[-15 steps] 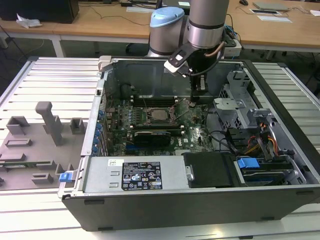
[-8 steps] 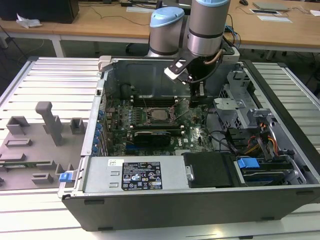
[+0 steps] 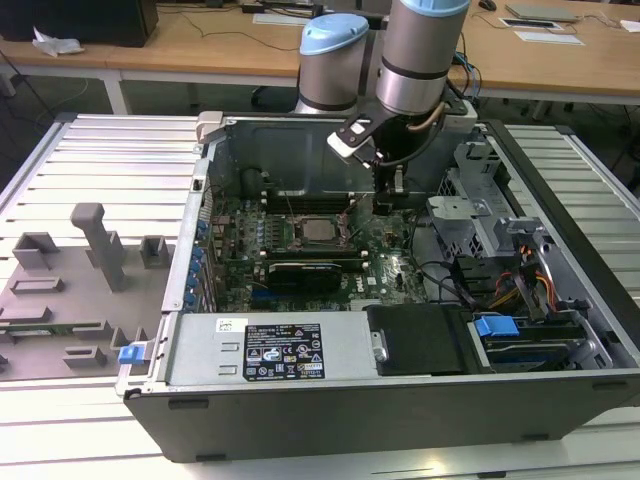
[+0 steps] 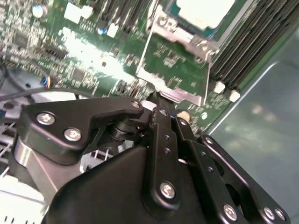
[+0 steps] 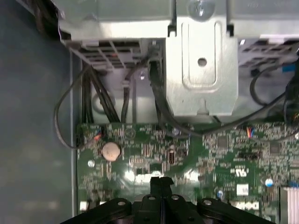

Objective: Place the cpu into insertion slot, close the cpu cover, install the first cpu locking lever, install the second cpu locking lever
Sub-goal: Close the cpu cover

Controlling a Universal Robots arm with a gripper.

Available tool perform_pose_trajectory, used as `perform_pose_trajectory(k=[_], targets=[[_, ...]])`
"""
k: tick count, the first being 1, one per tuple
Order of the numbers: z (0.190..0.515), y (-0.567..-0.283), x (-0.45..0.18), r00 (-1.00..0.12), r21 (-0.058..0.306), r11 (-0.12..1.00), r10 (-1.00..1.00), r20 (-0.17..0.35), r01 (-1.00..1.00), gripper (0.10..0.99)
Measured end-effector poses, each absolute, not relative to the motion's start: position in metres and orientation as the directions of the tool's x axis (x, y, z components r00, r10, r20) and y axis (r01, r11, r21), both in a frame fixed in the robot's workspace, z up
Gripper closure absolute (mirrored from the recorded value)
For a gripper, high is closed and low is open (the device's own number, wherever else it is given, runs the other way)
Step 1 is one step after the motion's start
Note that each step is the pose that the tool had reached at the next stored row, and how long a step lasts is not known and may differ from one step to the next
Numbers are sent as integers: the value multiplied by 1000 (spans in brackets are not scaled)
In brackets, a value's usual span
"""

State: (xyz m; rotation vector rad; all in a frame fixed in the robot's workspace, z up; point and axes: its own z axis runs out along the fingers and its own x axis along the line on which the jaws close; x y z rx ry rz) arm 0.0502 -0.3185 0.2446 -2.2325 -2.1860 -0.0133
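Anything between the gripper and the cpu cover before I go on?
Nothing visible. In the second wrist view the gripper, fingers shut, sits right at the near edge of the cpu cover, which lies flipped open over the motherboard beside the cpu. Whether they touch cannot be told.

An open dark-grey metal computer case (image 3: 350, 410) lies on a ribbed silver desk (image 3: 100, 150). Grey plastic fixture blocks (image 3: 95, 245) stand at the exterior view's left. A silver labelled box (image 3: 200, 350) sits inside the case's near wall, with a blue plastic clip (image 3: 495, 326) further to the exterior view's right. In the first wrist view, a round silver coin battery (image 5: 111, 150) sits on the green circuit board (image 5: 210, 154), near black cables (image 5: 100, 100).
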Motion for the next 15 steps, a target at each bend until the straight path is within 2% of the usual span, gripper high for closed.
perform_pose_trajectory(k=[3, 15], targets=[[244, -319, 51, 23, -94, -21, 999, 23, 995, 980], [244, -318, 46, 23, -95, -21, 999, 23, 995, 980]])
